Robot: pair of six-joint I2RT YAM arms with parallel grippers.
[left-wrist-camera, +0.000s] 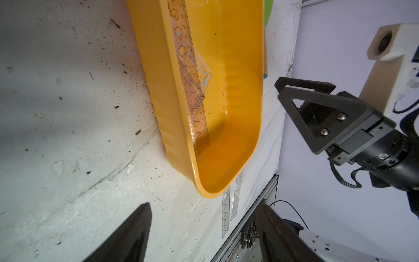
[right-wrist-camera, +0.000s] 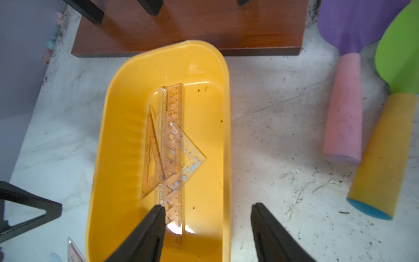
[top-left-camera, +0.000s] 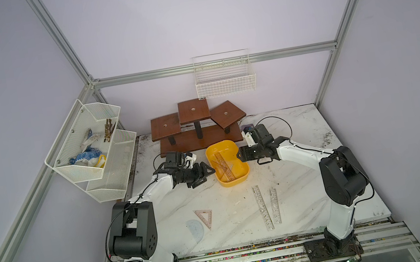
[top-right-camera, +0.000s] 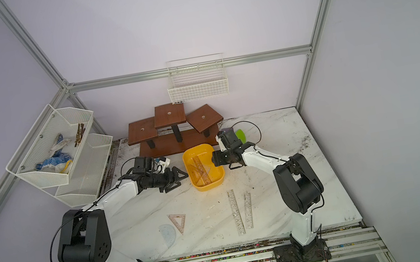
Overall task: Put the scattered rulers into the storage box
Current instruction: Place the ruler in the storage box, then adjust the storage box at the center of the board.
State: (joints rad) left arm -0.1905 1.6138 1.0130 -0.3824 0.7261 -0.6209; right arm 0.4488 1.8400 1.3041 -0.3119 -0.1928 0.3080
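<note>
1. We've got the yellow box [top-left-camera: 234,181] sitting mid-counter [top-left-camera: 306,179], just in front of the brown wooden stand [top-left-camera: 198,139].
2. Three pieces are in it. A long pinkish ruler [right-wrist-camera: 173,136] runs lengthwise along the floor. A narrow set square [right-wrist-camera: 152,158] lies against one side of it, and a wider set square [right-wrist-camera: 192,156] pokes out from the other.
3. The right jaws are spread wide with nothing in them. They hang across the box's long rim, one side over the end of the pinkish ruler, the other out over bare counter. That inner side doesn't touch the ruler.
4. The left jaws are wide apart too, and empty. They sit just beside the box's opposite long wall, with only counter between them.
5. Well apart from both, nearer the front edge, two long clear rulers [top-left-camera: 262,206] [top-left-camera: 274,206] lie side by side.
6. A third set square [top-left-camera: 204,216] lies just beside the bluish protractor [top-left-camera: 195,230].
</note>
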